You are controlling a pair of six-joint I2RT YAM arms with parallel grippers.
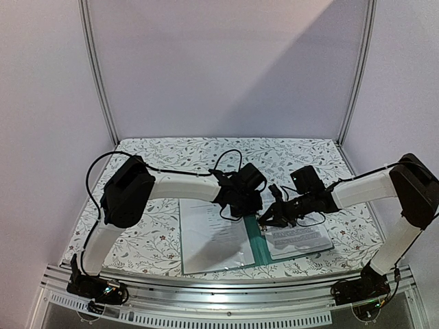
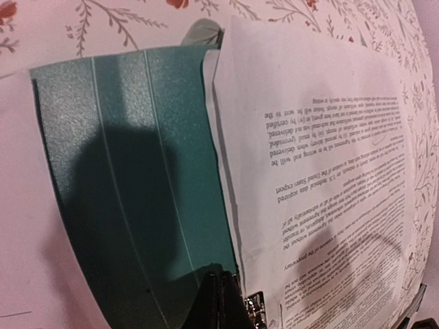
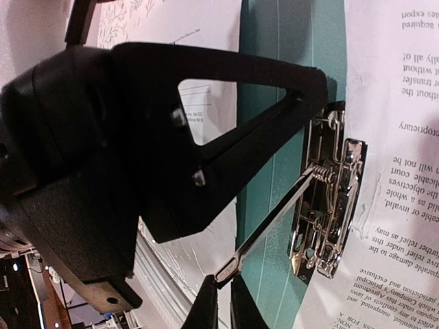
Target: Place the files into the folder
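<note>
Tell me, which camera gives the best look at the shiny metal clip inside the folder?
The right wrist view: the metal clip sits close and sharp, its springs and raised lever plain against the teal folder. The left wrist view catches only a sliver of it at the bottom edge. In the top view I cannot make it out.

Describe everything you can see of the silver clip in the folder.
The silver clip is shiny, chrome-looking metal: a flat base plate, a coiled spring and a long thin lever. It lies along the teal folder's spine, beside the printed sheet's edge. The lever is raised, slanting away from the base; its free end appears pinched between the right end effector's fingertips. The shut left end effector's tip sits at one end of the base.
</note>
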